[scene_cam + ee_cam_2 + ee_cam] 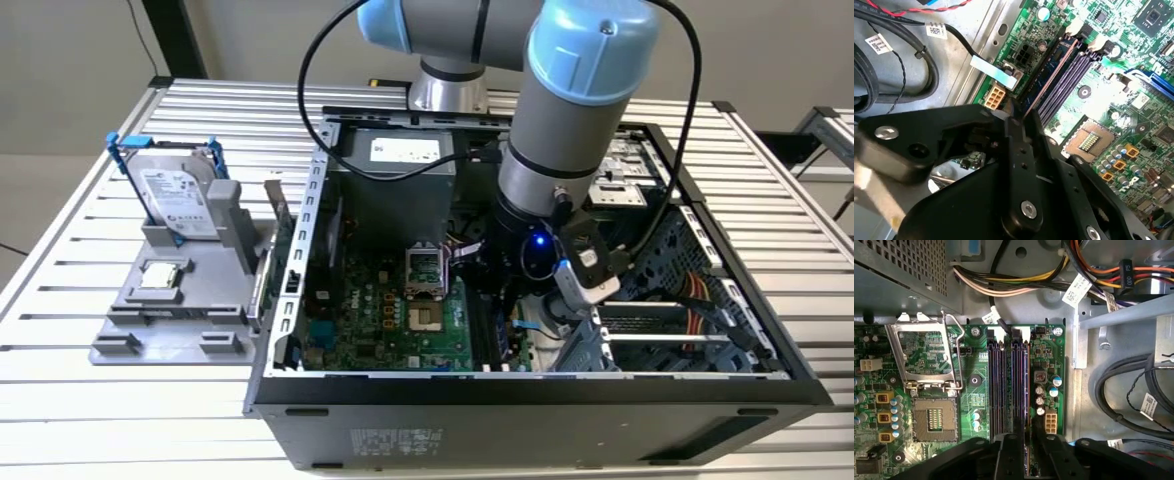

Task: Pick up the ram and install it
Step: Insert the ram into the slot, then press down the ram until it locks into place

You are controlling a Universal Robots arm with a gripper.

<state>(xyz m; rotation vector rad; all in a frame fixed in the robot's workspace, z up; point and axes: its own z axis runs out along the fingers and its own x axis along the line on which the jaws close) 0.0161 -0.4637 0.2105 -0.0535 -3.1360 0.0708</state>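
Observation:
The ram [1053, 71] is a thin blue-green stick seen edge-on, lying along the outermost of the dark motherboard slots [1077, 70]. In the first wrist view the ram [1018, 382] sits in line with the slot beside the power connector. My gripper [1015, 119] is shut on the ram's near end, its black fingers [1009, 455] meeting over that slot. In the exterior view the arm's wrist [534, 250] reaches down into the open computer case [534, 395].
An open CPU socket [933, 419] with its raised metal latch lies beside the slots. Cable bundles [1124, 390] run along the case wall. Outside the case, a grey fixture [134, 335] carries a hard drive in a blue frame [174, 195] and a small silver CPU chip [160, 275].

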